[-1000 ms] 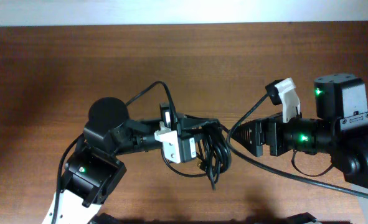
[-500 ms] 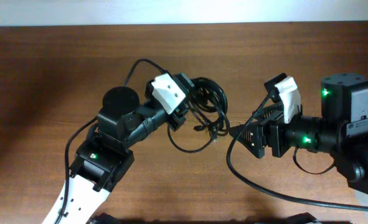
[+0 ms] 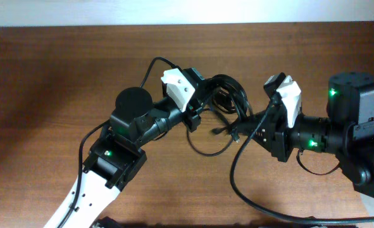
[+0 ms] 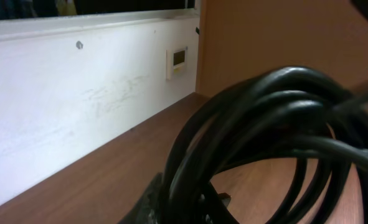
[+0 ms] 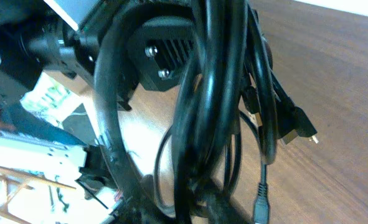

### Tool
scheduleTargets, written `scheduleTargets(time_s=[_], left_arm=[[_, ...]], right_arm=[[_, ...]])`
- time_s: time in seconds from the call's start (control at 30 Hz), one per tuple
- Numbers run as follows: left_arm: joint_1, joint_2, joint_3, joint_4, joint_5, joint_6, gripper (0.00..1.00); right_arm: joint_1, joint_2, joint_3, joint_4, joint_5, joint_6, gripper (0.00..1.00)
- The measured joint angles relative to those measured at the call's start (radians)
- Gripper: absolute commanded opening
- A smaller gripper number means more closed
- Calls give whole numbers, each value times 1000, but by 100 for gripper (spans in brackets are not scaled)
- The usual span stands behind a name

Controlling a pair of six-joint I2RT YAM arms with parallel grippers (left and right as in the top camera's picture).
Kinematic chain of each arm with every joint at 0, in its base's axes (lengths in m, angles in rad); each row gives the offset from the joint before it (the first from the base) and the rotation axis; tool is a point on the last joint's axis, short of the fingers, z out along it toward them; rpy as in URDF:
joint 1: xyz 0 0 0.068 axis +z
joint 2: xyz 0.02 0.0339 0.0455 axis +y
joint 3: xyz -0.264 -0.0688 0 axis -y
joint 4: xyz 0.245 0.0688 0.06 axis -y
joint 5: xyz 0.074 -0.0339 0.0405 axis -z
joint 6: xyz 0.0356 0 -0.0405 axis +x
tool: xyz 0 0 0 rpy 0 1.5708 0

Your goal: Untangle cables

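The cables (image 3: 228,95) are a bundle of thin black cords held off the brown table (image 3: 60,76) between both arms, with one loop (image 3: 209,151) sagging toward the front. My left gripper (image 3: 204,104) is shut on the bundle's left side; in the left wrist view the cables (image 4: 264,124) fill the right half of the frame, rising out of that gripper (image 4: 193,208). My right gripper (image 3: 243,128) meets the bundle from the right. In the right wrist view the cables (image 5: 212,93) run down into the right gripper (image 5: 233,208), which is closed round them. Small plug ends (image 5: 299,127) dangle beside it.
A thicker black arm cable (image 3: 237,183) curves from the right arm toward the table's front edge. Another arm cable (image 3: 150,66) arcs over the left arm. A white wall (image 3: 187,12) borders the far side, carrying a small panel (image 4: 179,59).
The left arm has carried the bundle away from the front edge. The right gripper has moved left onto the bundle and gone from open to shut.
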Motion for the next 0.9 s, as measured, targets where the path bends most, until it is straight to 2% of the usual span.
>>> scheduleTargets(time_s=[0.07, 0.1, 0.13, 0.17, 0.47, 0.67, 0.83, 0.9], left_arm=[[0, 0, 0, 1, 0, -1, 0], [0, 0, 0, 2, 0, -1, 16], [0, 0, 0, 2, 0, -1, 79], [0, 0, 0, 1, 0, -7, 99], [-1, -4, 2, -103, 1, 77, 99], [-1, -31, 2, -175, 1, 240, 99], [2, -32, 2, -251, 7, 272, 99], [4, -32, 2, -296, 64, 297, 99]], right_arm=[[1, 0, 0, -3, 2, 0, 4], [1, 0, 0, -3, 2, -1, 4], [1, 0, 0, -3, 5, -1, 4], [1, 0, 0, -9, 26, -4, 4], [2, 3, 0, -89, 253, -23, 4], [2, 3, 0, -228, 285, -283, 4], [2, 3, 0, -281, 289, -523, 4], [2, 3, 0, -307, 293, -601, 4]])
